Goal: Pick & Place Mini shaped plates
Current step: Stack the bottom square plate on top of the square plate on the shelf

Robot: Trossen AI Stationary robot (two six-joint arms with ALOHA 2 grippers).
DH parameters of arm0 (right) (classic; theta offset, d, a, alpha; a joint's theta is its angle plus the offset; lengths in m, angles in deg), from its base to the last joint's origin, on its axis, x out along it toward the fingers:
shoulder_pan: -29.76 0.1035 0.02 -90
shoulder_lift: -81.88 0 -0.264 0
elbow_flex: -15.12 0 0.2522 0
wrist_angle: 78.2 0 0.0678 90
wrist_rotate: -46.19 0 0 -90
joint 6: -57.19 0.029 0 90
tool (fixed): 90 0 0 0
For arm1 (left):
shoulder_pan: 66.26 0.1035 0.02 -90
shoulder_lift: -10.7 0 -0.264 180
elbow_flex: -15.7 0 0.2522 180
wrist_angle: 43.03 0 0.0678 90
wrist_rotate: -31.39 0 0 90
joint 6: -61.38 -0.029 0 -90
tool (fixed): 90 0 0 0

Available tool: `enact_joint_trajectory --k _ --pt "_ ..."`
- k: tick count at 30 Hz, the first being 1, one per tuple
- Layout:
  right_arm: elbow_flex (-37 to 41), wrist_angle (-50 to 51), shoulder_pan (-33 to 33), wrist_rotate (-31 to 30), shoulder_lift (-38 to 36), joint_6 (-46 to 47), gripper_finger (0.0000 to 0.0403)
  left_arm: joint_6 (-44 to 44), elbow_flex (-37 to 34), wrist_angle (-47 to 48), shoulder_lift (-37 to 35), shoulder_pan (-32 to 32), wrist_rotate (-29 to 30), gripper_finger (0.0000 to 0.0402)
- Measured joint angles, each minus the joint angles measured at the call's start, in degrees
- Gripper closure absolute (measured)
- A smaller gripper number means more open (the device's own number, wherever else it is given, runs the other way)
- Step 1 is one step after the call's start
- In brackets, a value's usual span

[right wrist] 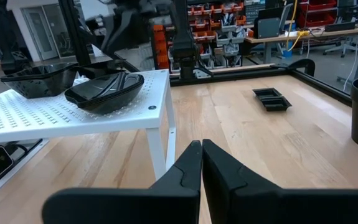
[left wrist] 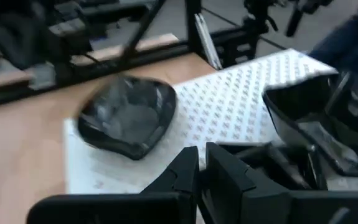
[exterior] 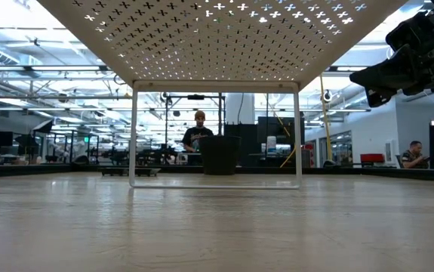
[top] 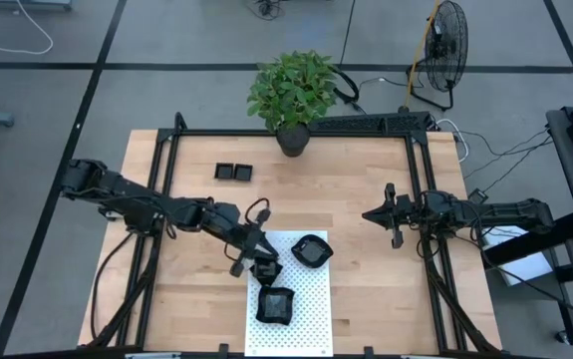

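Mini shaped plates [top: 311, 249] show from above, hidden in low view

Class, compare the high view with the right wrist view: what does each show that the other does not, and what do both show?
Only the high view shows the leafy plant, the fan, both whole arms, a third plate and the left gripper at the white stand's edge.
Only the right wrist view shows the stand's leg and the shelves behind.
Both show the right gripper, shut, over bare table, the rounded plate on the stand, and two small square plates on the wood.
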Motion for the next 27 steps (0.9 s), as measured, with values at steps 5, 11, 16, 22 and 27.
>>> enact_joint_trajectory --k 5,11,16,22,27 --pt "0.0 0.02 0.01 0.0 -0.02 0.0 0.0403 1.17 -0.02 4.19 -2.77 -3.73 9.34 0.0364" --pt "0.0 0.02 0.02 0.0 -0.02 0.0 0.0403 -1.34 -0.04 8.27 -2.75 -9.21 16.11 0.0364" --pt "0.0 0.02 0.02 -0.02 -0.02 0.0 0.0403 -0.05 -0.03 9.57 -6.22 -13.67 32.68 0.0364" --pt "0.0 0.02 0.01 -0.01 -0.02 0.0 0.0403 18.26 0.13 14.87 -10.74 -14.52 30.23 0.0341" --pt "0.0 0.02 0.02 -0.02 -0.02 0.0 0.0403 30.83 0.04 20.02 -9.81 -13.94 27.4 0.0257"
